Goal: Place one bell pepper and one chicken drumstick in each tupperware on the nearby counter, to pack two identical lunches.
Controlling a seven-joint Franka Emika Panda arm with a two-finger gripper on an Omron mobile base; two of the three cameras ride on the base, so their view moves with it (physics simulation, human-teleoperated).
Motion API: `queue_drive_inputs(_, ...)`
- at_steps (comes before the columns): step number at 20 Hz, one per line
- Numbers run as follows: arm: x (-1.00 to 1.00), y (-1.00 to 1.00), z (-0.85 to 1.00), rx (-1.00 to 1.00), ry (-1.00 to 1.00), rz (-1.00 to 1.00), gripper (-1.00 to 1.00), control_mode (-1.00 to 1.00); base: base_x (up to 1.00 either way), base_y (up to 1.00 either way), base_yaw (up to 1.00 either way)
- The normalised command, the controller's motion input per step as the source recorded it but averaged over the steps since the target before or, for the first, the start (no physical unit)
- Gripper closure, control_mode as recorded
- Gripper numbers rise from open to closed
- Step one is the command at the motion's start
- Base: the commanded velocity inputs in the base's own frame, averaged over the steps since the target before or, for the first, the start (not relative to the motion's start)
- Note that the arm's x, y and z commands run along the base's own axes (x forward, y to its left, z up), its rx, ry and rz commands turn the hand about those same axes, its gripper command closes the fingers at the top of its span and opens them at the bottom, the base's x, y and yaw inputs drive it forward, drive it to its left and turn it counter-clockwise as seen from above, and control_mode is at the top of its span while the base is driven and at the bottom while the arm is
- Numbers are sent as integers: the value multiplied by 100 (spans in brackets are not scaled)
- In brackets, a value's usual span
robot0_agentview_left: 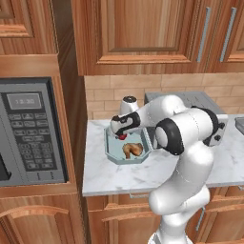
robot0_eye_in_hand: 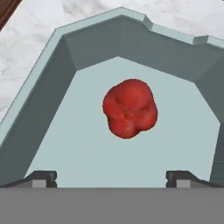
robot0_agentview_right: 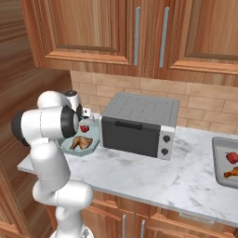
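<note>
The pale teal octagonal tupperware (robot0_agentview_left: 109, 151) sits at the left end of the counter (robot0_agentview_left: 114, 176). Inside it lie a golden-brown chicken drumstick (robot0_agentview_left: 134, 150) and a red bell pepper (robot0_eye_in_hand: 130, 108), which rests on the container's floor. My gripper (robot0_eye_in_hand: 111, 178) hovers just above the pepper, open, its fingertips (robot0_eye_in_hand: 42, 177) wide apart with nothing between them. At the far right stands the grey rectangular tupperware (robot0_agentview_right: 219, 168), holding the other bell pepper (robot0_agentview_right: 231, 157) and drumstick (robot0_agentview_right: 231, 173).
A silver-black toaster oven (robot0_agentview_right: 138, 123) stands on the counter between the two containers. A white joint of my arm shows above the teal container against the brick wall. A built-in microwave (robot0_agentview_left: 28, 128) fills the cabinet to the left. Wooden cabinets hang overhead.
</note>
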Motion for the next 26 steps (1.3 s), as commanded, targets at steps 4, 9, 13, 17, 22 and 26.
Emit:
queue_drive_inputs(4,-100,-13,30,0,0,-11,-100,-100,0,0,0)
queue_drive_inputs(9,-100,-41,68,0,0,-19,-100,-100,0,0,0)
queue_drive_inputs(13,-100,-56,80,0,0,-21,-100,-100,0,0,0)
queue_drive_inputs(17,-100,-41,75,0,0,-14,-100,-100,0,0,0)
queue_drive_inputs(22,-100,-41,66,0,-9,-9,-100,-100,0,0,0)
queue_drive_inputs(26,-100,-43,57,0,-15,-5,-100,-100,0,0,0)
